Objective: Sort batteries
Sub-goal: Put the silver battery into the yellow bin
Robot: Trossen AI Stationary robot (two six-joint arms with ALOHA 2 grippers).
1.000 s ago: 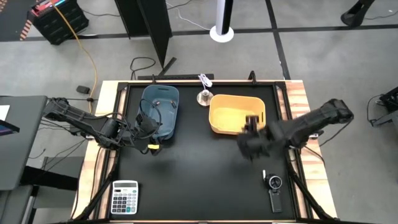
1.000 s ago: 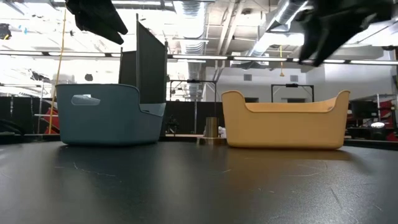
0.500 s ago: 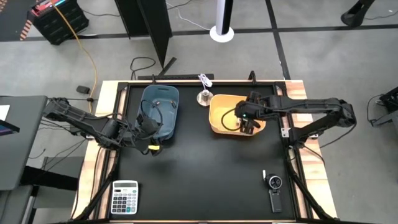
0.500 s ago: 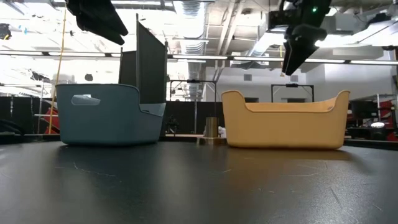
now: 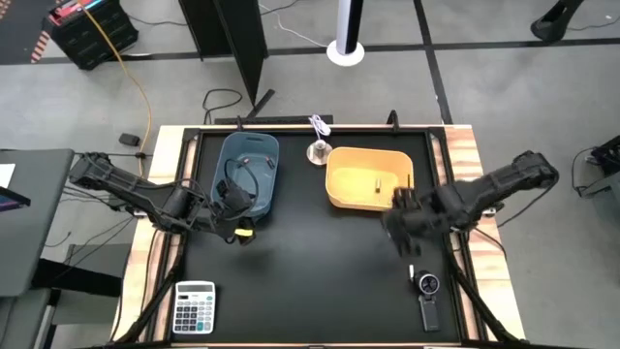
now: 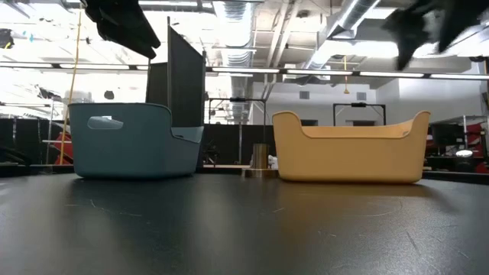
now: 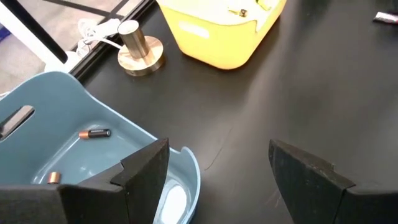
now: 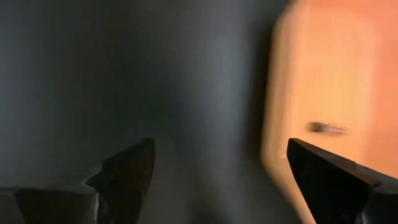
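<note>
One battery lies in the yellow bin; it also shows in the right wrist view. Two dark batteries with orange ends lie in the blue bin. A small white battery lies on the table beside the black gadget. My left gripper hangs open and empty over the blue bin's near edge. My right gripper is open and empty, above the table just off the yellow bin's near right corner.
A small metal stand sits between the bins at the back. The grey-white calculator lies at the near left corner. The black gadget with a round dial lies at the near right. Bare black table spreads across the middle.
My right gripper has swung from the yellow bin's near right side toward the table's far edge, over the bin, then back toward the near edge to its near right corner. A battery now shows in the yellow bin where the gripper had been.
</note>
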